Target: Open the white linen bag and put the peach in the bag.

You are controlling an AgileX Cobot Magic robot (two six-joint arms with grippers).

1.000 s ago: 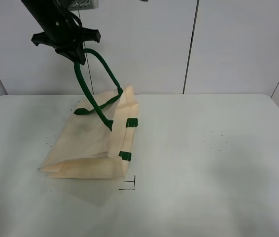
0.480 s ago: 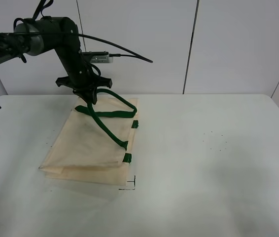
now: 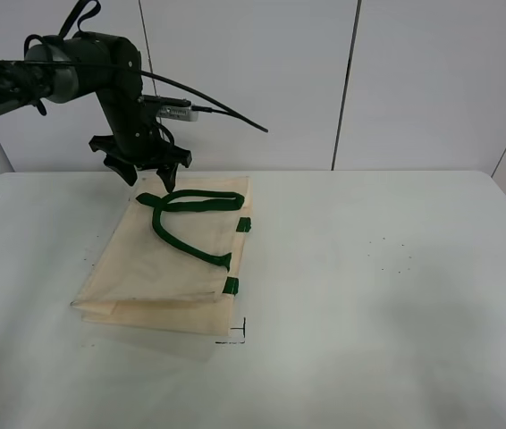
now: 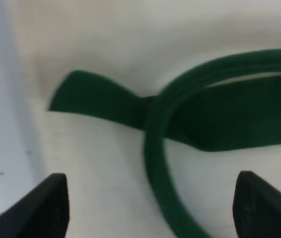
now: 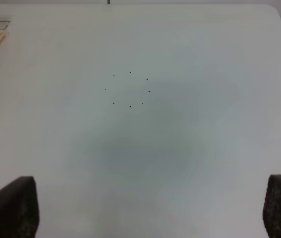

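white table (image 3: 396,295) | white linen bag (image 3: 159,264) flat | left claw (image 3: 146,179) spread just above it

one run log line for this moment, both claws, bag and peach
left claw: open, above bag's far edge, holding nothing | right claw: open, over bare table | white linen bag: flat, closed, green handle lying on it | peach: not in view

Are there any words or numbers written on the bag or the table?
None to read. The white linen bag is plain cloth with green handles.
The table has only a small black corner mark and tiny dots, not letters.
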